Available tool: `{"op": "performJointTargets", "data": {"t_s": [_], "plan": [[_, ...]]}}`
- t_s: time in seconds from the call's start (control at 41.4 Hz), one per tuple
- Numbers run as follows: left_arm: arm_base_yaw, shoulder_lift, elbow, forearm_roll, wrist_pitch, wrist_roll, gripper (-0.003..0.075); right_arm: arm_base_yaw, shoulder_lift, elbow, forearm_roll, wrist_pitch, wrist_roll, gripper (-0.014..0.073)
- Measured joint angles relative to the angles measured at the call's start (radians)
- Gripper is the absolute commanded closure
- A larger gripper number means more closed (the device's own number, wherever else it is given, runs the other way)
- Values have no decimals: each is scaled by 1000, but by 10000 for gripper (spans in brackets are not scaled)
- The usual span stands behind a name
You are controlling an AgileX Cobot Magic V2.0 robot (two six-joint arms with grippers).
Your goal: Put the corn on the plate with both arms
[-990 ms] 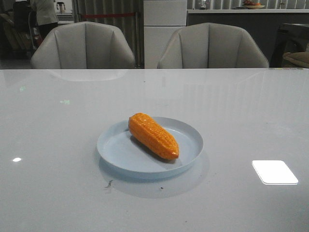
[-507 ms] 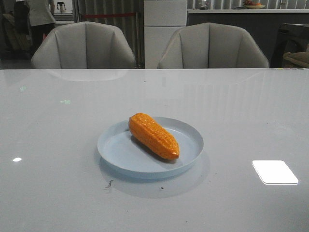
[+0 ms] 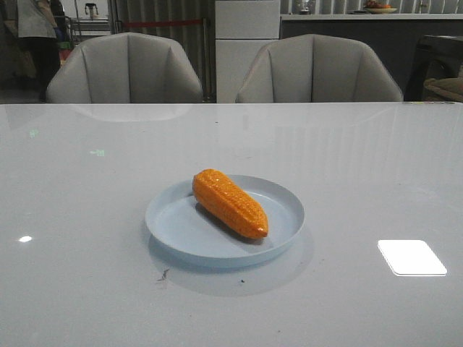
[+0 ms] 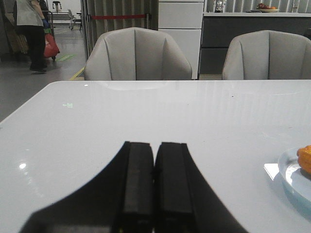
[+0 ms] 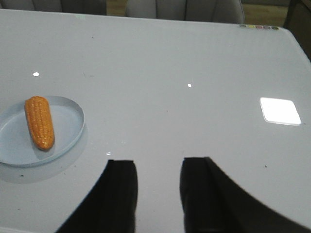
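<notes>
Left end effector (image 4: 154, 194) closed, wrist-view only

Corn (image 5: 39, 122) lying on plate (image 5: 68, 131); right tool (image 5: 158, 194) parted, empty

In the left wrist view, the plate (image 4: 293, 171) is cut off by the side of the picture, so only a small piece of its rim shows. Only a tiny orange bit of the corn (image 4: 305, 159) peeks in there. The left gripper (image 4: 155, 167) runs off the picture's edge, so its back part is cut off. In the right wrist view, the plate (image 5: 73, 110) is cut by the side too, and the right gripper (image 5: 158, 182) goes off the edge. In the front view, neither arm can be seen, and the corn (image 3: 230, 203) hides part of the plate (image 3: 173, 220) under it. The person (image 3: 35, 29) far back is cut off at the top.
</notes>
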Motion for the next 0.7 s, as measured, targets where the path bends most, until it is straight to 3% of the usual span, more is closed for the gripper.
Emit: {"op": "performJointTargets", "data": {"t_s": [0.362, 0.7], "plan": [[0, 0, 0, 0, 0, 0, 631, 35, -143, 230, 0, -327, 0, 491], [0, 0, 0, 0, 0, 0, 631, 24, -143, 483, 0, -640, 0, 526]]}}
